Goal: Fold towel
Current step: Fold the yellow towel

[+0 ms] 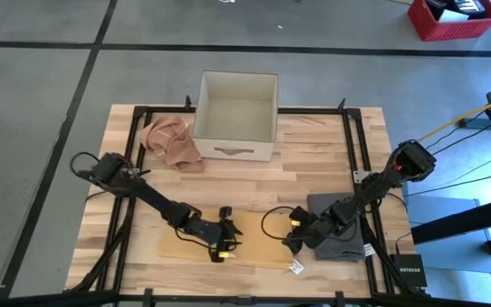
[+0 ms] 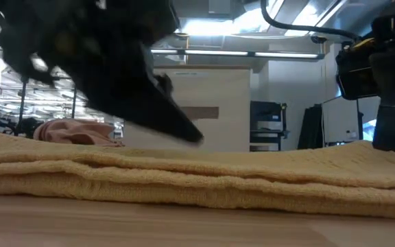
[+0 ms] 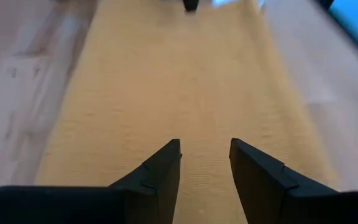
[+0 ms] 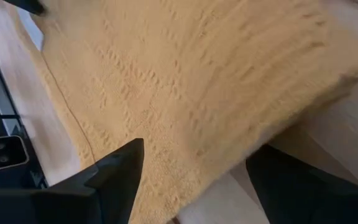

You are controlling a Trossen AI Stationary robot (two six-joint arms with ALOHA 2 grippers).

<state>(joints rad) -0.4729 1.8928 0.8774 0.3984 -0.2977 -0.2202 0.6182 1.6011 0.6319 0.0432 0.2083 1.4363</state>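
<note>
High view: the yellow towel (image 1: pixel 245 243) lies folded flat along the table's (image 1: pixel 314 162) near edge, between the two arms. The left gripper (image 1: pixel 225 247) sits over the towel, fingers (image 3: pixel 160 177) parted with nothing between them. The right gripper (image 1: pixel 295 241) is at the towel's right end, fingers (image 4: pixel 114 171) spread wide astride its edge, not clamped. A grey folded cloth (image 1: pixel 339 230) lies under the right arm.

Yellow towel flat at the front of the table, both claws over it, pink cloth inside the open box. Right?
Not quite. The pink cloth lies on the table beside the open box, not inside it; the high view shows this. The rest holds: the yellow towel lies flat at the front, with the left claw and right claw over it.
</note>
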